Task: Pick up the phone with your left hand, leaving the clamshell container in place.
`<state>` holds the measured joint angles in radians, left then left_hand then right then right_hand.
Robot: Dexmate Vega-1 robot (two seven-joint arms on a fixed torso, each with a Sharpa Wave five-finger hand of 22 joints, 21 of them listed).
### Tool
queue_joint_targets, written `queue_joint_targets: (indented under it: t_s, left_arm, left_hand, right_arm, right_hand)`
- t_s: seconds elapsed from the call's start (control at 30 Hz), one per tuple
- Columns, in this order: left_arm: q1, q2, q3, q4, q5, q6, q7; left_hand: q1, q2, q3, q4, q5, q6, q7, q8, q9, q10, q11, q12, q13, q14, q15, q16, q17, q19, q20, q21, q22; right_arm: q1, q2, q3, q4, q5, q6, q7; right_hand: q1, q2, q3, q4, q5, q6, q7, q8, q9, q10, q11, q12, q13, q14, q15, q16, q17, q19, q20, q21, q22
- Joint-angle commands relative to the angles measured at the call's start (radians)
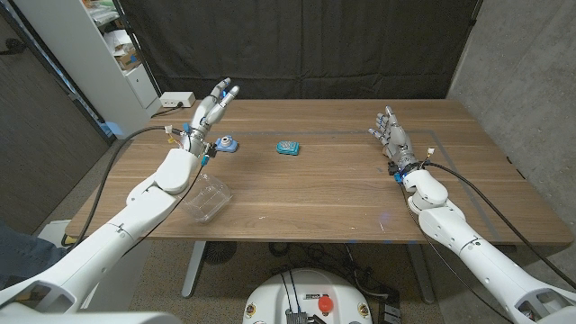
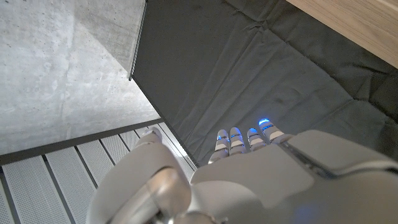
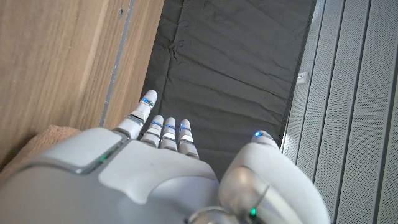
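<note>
Fingers of your left hand are spread and straight, holding nothing; the hand is raised over the far left part of the table. Your right hand is released too, fingers apart, idle over the far right side. In both wrist views the fingers point out past the table edge with nothing between them.

So nothing of the task is done yet: no reach, no contact, no lift.

The clamshell sits near the front left edge, just beside your left forearm, and it is clear and looks light (an elbow brush could likely shift it). Keep that in mind as you swing the arm.

The phone, which I take to be the small flat teal item, lies at the table's middle towards the far side, well apart from the clamshell. A smaller blue object lies just beside your left wrist; I can't tell what it is.

What remains is the whole job: reach, close on the phone, and lift.
</note>
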<state>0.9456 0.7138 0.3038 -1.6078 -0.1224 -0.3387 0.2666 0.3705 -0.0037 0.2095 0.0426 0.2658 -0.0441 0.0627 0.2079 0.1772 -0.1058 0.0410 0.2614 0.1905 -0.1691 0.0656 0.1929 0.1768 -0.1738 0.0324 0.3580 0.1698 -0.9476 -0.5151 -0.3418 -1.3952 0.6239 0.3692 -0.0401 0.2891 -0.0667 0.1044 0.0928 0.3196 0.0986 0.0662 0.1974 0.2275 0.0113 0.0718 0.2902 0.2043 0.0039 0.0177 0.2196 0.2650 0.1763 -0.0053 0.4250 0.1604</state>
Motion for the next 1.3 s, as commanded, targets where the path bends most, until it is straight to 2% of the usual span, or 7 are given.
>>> queue_joint_targets:
  t_s: [0.03, 0.5, 0.63, 1.03, 1.3]
  left_arm:
    - [-0.009, 0.034, 0.008, -0.032, 0.056, 0.032, -0.002]
    - [-0.030, 0.050, 0.025, -0.040, 0.090, 0.055, -0.019]
    - [-0.057, 0.047, 0.046, -0.012, 0.060, 0.041, -0.074]
    - [-0.091, 0.056, 0.094, -0.021, 0.210, 0.076, -0.026]
    - [-0.109, 0.062, 0.114, -0.025, 0.241, 0.098, -0.040]
  left_hand:
    - [0.020, 0.003, 0.003, -0.009, -0.004, 0.010, 0.000, 0.003, 0.002, 0.006, 0.002, -0.004, 0.003, 0.003, -0.005, 0.008, 0.003, -0.086, 0.006, -0.007, 0.005]
    - [0.040, 0.010, 0.010, -0.024, -0.013, 0.016, -0.002, 0.001, 0.002, 0.012, -0.002, -0.007, 0.003, 0.009, -0.006, 0.007, 0.003, -0.084, 0.008, -0.016, 0.005]
    - [0.045, 0.011, 0.012, -0.027, -0.016, 0.016, -0.001, 0.000, 0.002, 0.012, -0.002, -0.008, 0.003, 0.009, -0.006, 0.006, 0.003, -0.091, 0.009, -0.022, 0.006]
    - [0.056, 0.012, 0.015, -0.037, -0.021, 0.011, -0.004, -0.005, 0.002, 0.013, -0.004, -0.011, 0.004, 0.008, -0.009, 0.003, 0.003, -0.100, 0.006, -0.032, 0.006]
    - [0.064, 0.013, 0.017, -0.044, -0.024, 0.015, -0.006, -0.005, 0.003, 0.019, -0.009, -0.011, 0.004, 0.014, -0.007, 0.005, 0.003, -0.097, 0.010, -0.036, 0.006]
  right_arm:
    - [-0.017, -0.003, 0.008, -0.015, -0.001, 0.016, -0.011]
    - [-0.019, -0.007, 0.011, -0.020, -0.001, 0.020, -0.008]
    - [-0.018, -0.007, 0.011, -0.020, -0.001, 0.020, -0.007]
    - [-0.025, -0.008, 0.017, -0.030, -0.004, 0.030, -0.013]
    - [-0.030, -0.005, 0.019, -0.029, 0.000, 0.035, -0.014]
  right_hand:
    - [0.001, 0.008, 0.000, -0.002, 0.009, 0.011, -0.002, 0.006, 0.000, 0.009, 0.001, -0.004, -0.001, 0.007, 0.001, 0.007, 0.001, 0.011, 0.000, -0.002, 0.006]
    - [0.002, 0.009, -0.002, -0.003, 0.009, 0.015, 0.003, 0.007, -0.006, 0.014, 0.006, -0.011, -0.005, 0.012, 0.001, 0.007, -0.003, 0.014, 0.001, -0.009, 0.006]
    - [0.003, 0.009, -0.002, -0.003, 0.009, 0.016, 0.004, 0.007, -0.007, 0.015, 0.006, -0.012, -0.006, 0.011, 0.000, 0.007, -0.004, 0.015, 0.001, -0.011, 0.006]
    - [0.003, 0.009, -0.004, -0.004, 0.010, 0.022, 0.008, 0.008, -0.011, 0.020, 0.002, -0.016, -0.008, 0.014, 0.002, 0.007, -0.008, 0.017, 0.001, -0.017, 0.006]
    - [0.003, 0.010, -0.005, -0.004, 0.010, 0.024, 0.007, 0.009, -0.013, 0.023, 0.000, -0.019, -0.009, 0.016, 0.002, 0.006, -0.010, 0.019, 0.001, -0.020, 0.006]
